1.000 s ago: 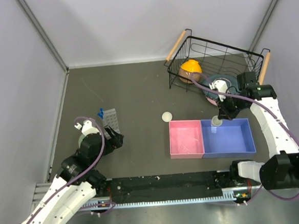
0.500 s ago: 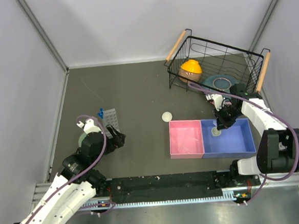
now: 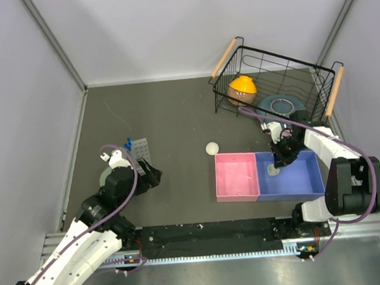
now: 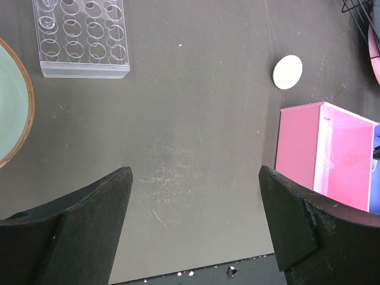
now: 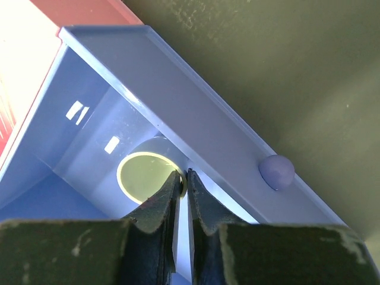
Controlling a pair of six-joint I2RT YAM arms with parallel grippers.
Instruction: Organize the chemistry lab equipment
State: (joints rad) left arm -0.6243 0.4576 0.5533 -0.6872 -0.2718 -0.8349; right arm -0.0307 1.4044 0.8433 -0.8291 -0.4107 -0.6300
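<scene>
My right gripper [image 3: 277,162] is shut on the rim of a small round white dish [image 3: 272,169], held low inside the blue bin [image 3: 307,185] near its far left corner. In the right wrist view the fingertips [image 5: 171,185] pinch the dish's rim [image 5: 142,175] beside the bin's far wall [image 5: 225,148]. A second white dish [image 3: 212,147] lies on the table, also in the left wrist view [image 4: 288,72]. The clear tube rack [image 3: 140,152] with blue-capped tubes [image 3: 128,145] stands at the left, also in the left wrist view [image 4: 80,35]. My left gripper [image 3: 151,178] is open and empty [image 4: 196,219]. No pipettes show clearly.
A pink bin [image 3: 236,176] adjoins the blue bin's left side. A black wire basket [image 3: 316,75] at the back right holds the orange bowl [image 3: 242,86] and a teal plate [image 3: 280,105]. A pale green bowl [image 4: 12,107] sits by the left arm.
My right gripper has carried the white dish from above the blue bin's far wall down into the bin. The left arm has shifted only slightly.
</scene>
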